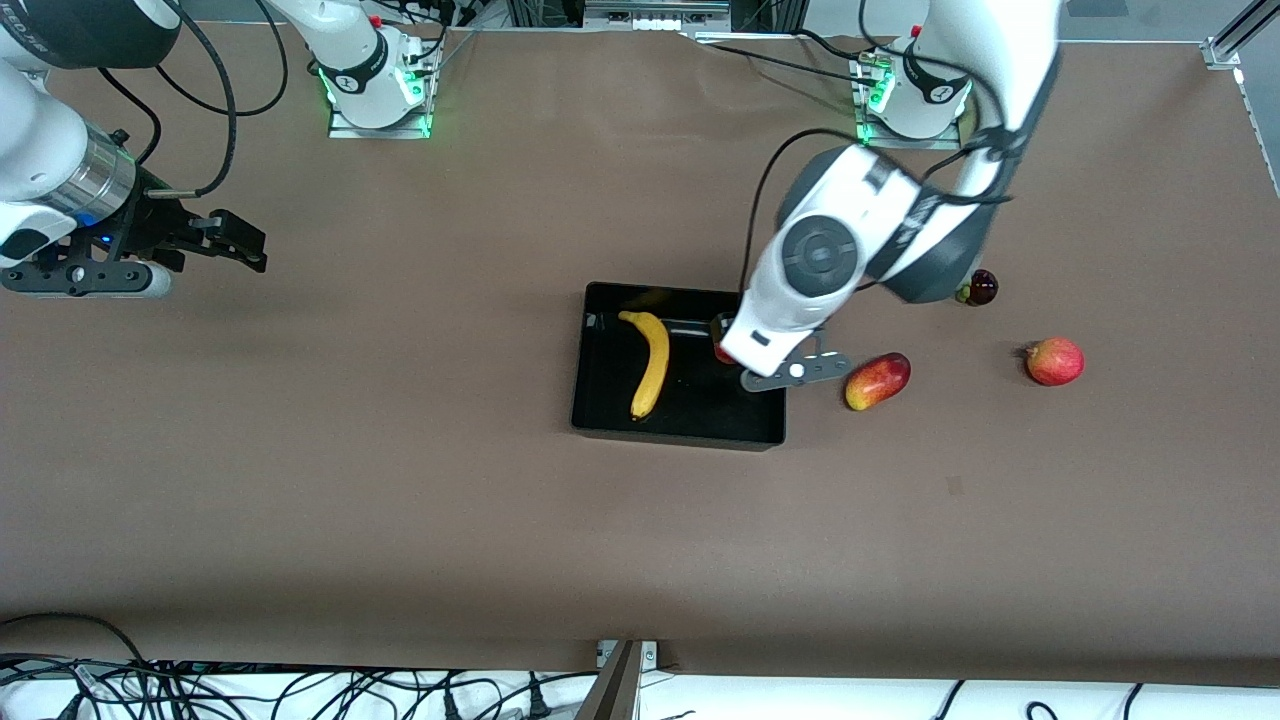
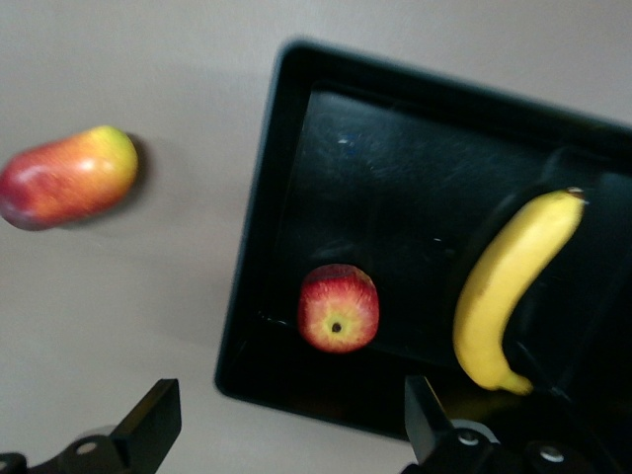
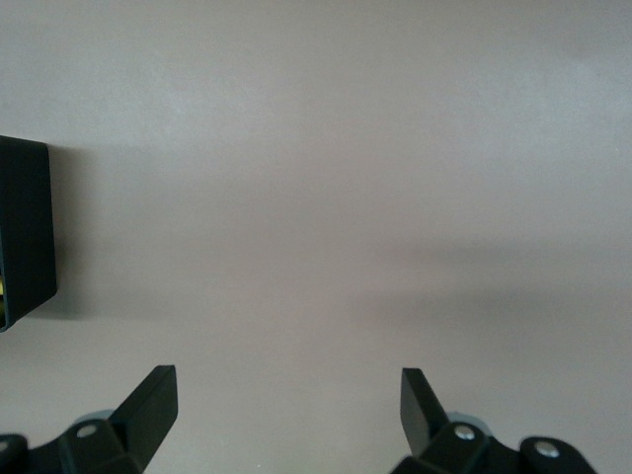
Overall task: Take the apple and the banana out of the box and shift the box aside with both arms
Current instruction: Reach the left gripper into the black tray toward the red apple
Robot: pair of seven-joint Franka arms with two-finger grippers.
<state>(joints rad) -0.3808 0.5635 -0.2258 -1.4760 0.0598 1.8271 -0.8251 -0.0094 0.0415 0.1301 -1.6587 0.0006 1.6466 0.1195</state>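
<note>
The black box (image 1: pixel 680 436) sits mid-table. The yellow banana (image 1: pixel 652 362) lies in it, and also shows in the left wrist view (image 2: pixel 509 291). The red apple (image 2: pixel 338 308) rests in the box by the wall toward the left arm's end. In the front view only a sliver of the apple (image 1: pixel 722 353) shows under the left hand. My left gripper (image 1: pixel 728 335) is open and empty over that wall of the box (image 2: pixel 252 257), above the apple. My right gripper (image 1: pixel 250 250) is open and empty over bare table toward the right arm's end.
An oblong red-yellow mango (image 1: pixel 877 381) lies just outside the box toward the left arm's end. Another round red fruit (image 1: pixel 1054 361) and a dark mangosteen (image 1: pixel 980 288) lie farther that way. The right wrist view shows a corner of the box (image 3: pixel 25 227).
</note>
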